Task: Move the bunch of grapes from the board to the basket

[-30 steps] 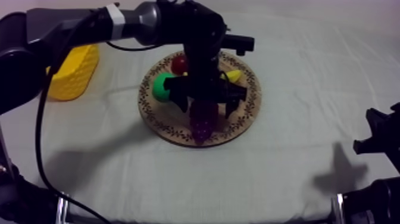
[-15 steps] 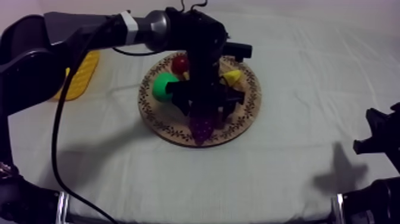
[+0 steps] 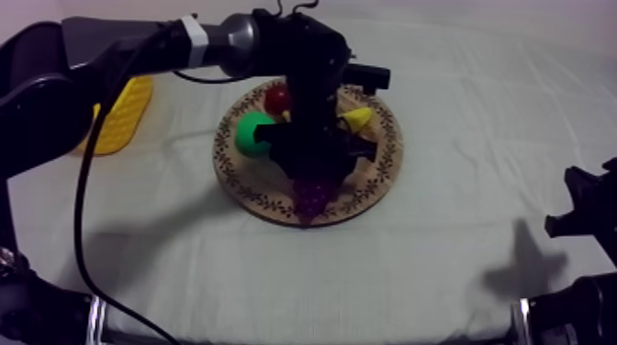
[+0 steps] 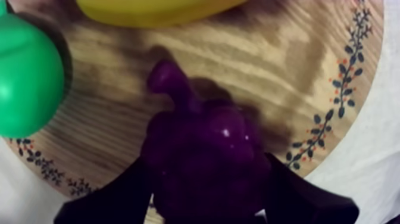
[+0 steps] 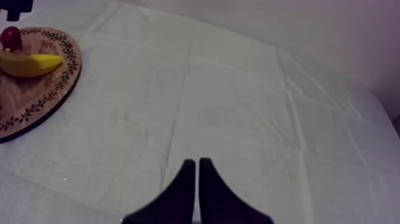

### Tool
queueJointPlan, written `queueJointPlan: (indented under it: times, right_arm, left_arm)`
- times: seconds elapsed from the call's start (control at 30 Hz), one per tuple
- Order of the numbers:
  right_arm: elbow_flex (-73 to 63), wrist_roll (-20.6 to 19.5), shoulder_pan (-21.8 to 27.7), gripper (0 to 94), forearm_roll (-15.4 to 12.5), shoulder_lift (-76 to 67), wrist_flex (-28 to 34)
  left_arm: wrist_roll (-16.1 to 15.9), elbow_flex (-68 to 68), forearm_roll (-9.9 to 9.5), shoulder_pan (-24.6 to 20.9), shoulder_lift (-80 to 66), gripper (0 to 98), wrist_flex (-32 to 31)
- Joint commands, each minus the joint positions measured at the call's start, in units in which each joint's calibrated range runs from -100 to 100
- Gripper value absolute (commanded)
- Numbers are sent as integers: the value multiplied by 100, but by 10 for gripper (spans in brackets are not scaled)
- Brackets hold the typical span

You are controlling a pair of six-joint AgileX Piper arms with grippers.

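The purple bunch of grapes lies on the near part of the round wooden board. My left gripper stands right above it, reaching in from the upper left. In the left wrist view its black fingers press against both sides of the grapes, which still rest on the board. The yellow basket sits at the left of the table. My right gripper rests low at the right, its fingers together as a narrow wedge over bare cloth.
Also on the board are a green pear, a small red fruit and a banana. The pear and banana lie close to the grapes. Bare cloth stretches between board and right arm.
The left gripper's fingers have drawn in from wide apart to close round the grapes, and the wrist has sunk slightly. The right arm has not moved.
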Motion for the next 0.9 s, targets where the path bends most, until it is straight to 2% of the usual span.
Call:
queueJointPlan:
  times: [0.0,0.27,0.87]
  right_arm:
    - [-4,-2,-2,3,-2,0,2]
    - [-4,-2,-2,3,-2,0,2]
    - [-4,-2,-2,3,-2,0,2]
  left_arm:
    - [-22,13,-10,4,-113,548,-15]
    - [-187,36,-54,-13,-811,545,42]
    - [-352,-358,-138,-231,-1942,545,704]
